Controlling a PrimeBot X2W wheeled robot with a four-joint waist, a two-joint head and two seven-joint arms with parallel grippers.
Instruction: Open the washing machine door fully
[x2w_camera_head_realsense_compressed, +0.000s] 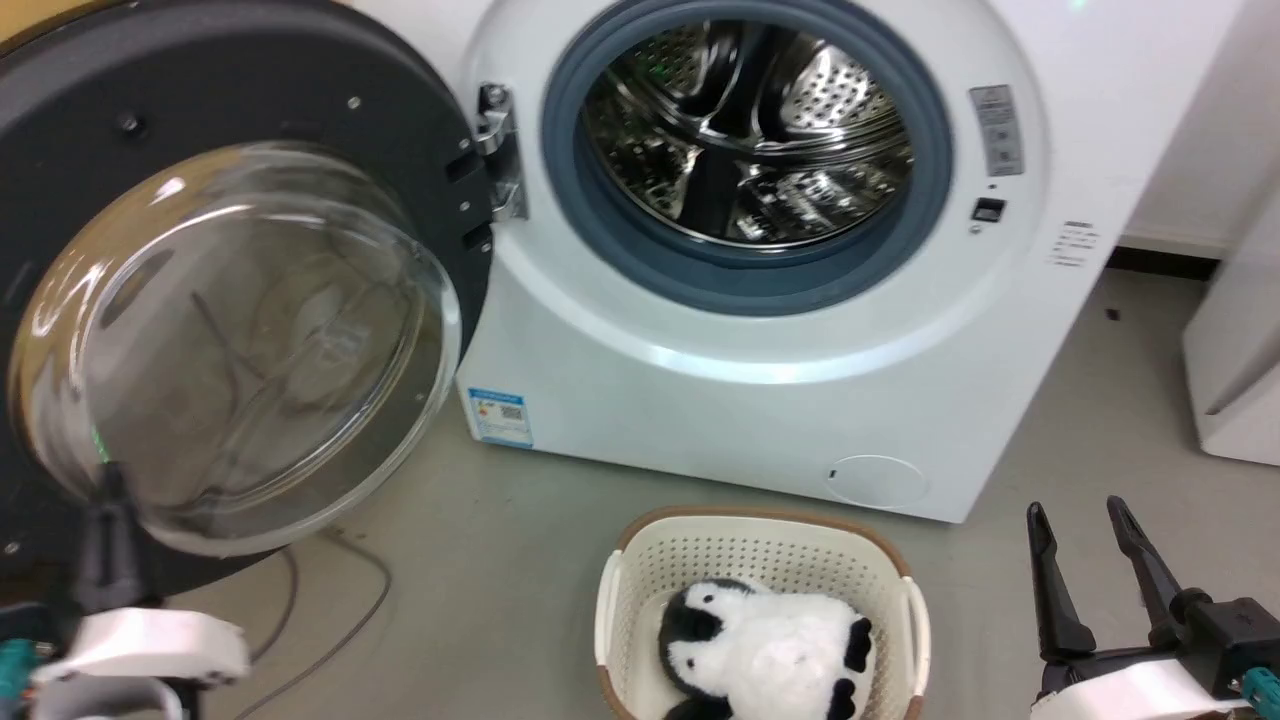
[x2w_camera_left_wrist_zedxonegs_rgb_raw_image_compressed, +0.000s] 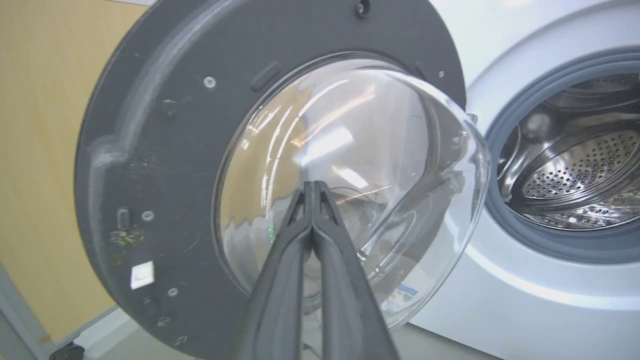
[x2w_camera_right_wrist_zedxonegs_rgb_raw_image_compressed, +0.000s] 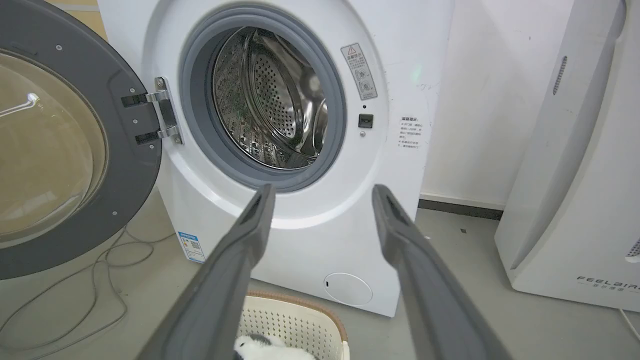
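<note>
Black-rimmed, the washing machine door (x2w_camera_head_realsense_compressed: 250, 90) stands wide on its hinge (x2w_camera_head_realsense_compressed: 497, 150), left of the washing machine (x2w_camera_head_realsense_compressed: 760, 400), with its glass bowl facing the room. The left end effector (x2w_camera_left_wrist_zedxonegs_rgb_raw_image_compressed: 312, 187) is empty, its fingers pressed together and the tip at the glass. Contact is unclear, but the pose looks meant for pushing, not gripping. The right end effector (x2w_camera_head_realsense_compressed: 1075, 515) hangs spread wide and idle over the floor beside the basket (x2w_camera_head_realsense_compressed: 620, 580), clear of the door's arc.
</note>
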